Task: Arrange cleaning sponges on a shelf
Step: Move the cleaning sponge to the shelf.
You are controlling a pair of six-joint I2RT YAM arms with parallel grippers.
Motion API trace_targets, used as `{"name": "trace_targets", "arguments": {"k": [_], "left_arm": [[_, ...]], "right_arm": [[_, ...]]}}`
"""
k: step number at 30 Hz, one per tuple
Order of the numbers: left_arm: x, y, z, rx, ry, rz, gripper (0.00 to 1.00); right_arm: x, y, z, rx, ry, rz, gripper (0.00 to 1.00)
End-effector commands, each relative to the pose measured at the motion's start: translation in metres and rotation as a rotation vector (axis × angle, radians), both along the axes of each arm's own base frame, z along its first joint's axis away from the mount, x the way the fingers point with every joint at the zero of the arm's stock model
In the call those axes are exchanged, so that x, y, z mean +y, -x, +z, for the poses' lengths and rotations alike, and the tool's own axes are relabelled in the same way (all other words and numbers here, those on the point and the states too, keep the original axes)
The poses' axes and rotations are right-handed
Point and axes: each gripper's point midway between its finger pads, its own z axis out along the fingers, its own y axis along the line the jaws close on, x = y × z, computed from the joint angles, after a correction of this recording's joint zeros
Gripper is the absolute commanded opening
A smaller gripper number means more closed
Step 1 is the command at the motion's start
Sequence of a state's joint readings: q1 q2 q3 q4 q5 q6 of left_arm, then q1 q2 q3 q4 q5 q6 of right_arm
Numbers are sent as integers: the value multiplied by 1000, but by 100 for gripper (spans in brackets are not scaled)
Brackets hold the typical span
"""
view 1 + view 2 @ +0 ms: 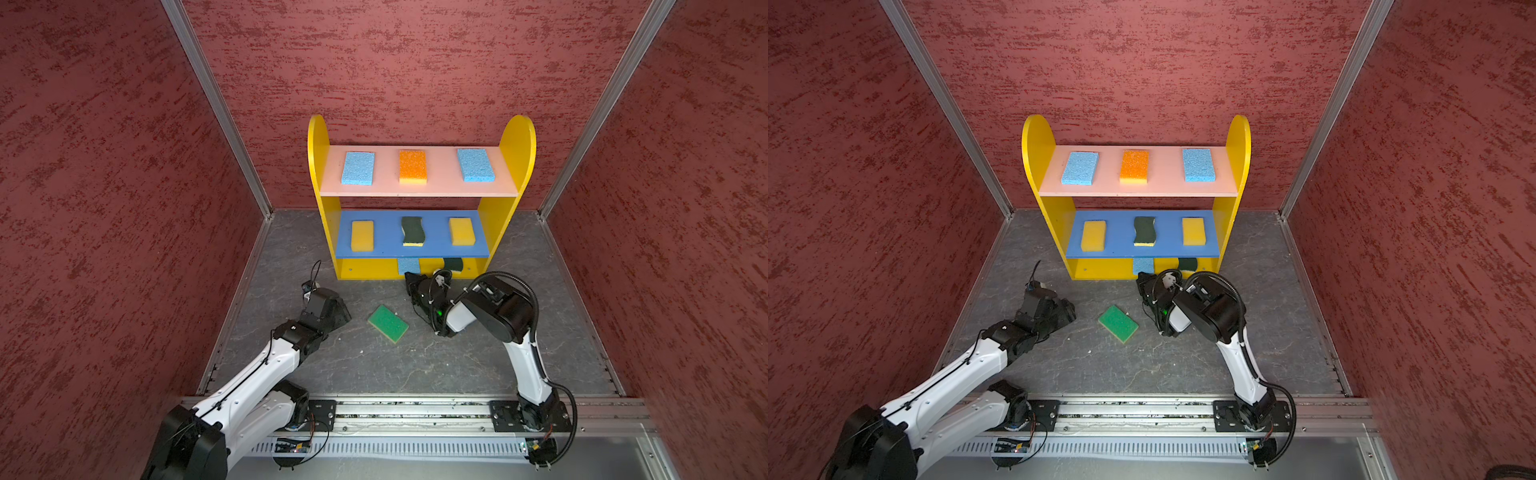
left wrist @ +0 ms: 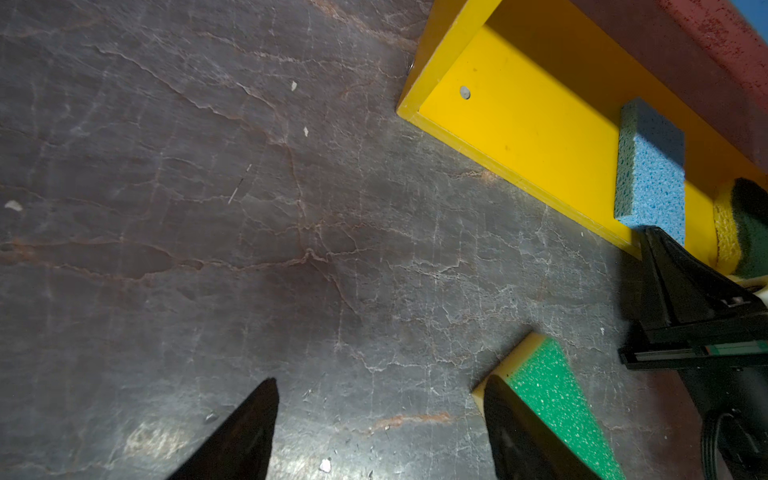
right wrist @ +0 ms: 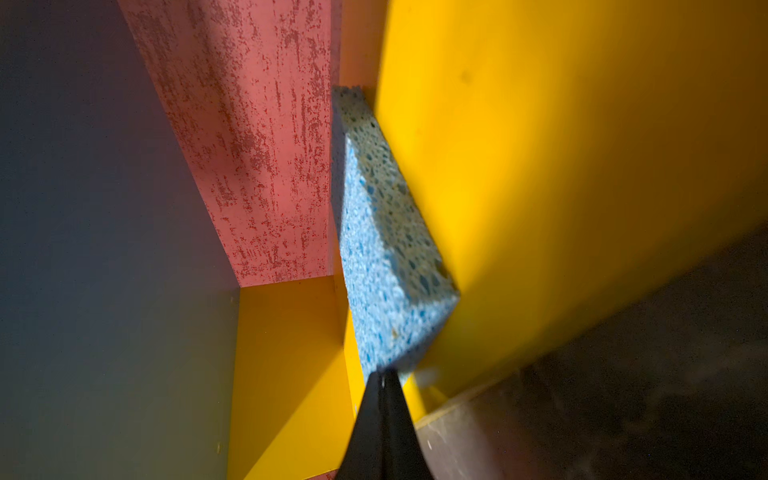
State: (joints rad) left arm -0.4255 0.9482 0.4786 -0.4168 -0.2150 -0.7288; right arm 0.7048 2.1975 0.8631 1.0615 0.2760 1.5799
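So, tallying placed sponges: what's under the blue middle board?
A light blue sponge and a dark green sponge on the yellow bottom board; the blue board hides their rear parts.

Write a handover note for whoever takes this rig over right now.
Left gripper: open, empty, beside the bright green sponge on the floor.
Right gripper: shut, tip at the light blue sponge on the bottom board.
Done: pink top board and blue middle board hold three sponges each; bottom has the blue one plus a dark green sponge.
Left: shelve the bright green sponge.
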Motion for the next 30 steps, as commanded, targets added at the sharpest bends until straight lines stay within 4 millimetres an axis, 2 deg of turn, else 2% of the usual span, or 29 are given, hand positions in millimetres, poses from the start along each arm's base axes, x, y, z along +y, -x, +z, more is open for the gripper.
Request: {"name": "trace_targets", "arguments": {"k": [1,6,13,18,26,30], "left_arm": [[-3,-9,11,-38,8,9,79],[-5,-8,9,-31,1,8,79],[-2,-4,13,-34,-15,17,80],[-1,3,16,-32,-32,20,81],[0,13,24,-28,-59,34,86],[-3,17,30,-24,-80,21,87]], "right_arm": [[-16,19,-66,164,160,23,0],[-14,22,-58,142,177,42,0],[-10,27,-33,68,203,98,0],[-11,40,-7,13,271,146,0],[-18,64,17,-23,333,194,0],[-23,75,30,-30,432,241,3]]}}
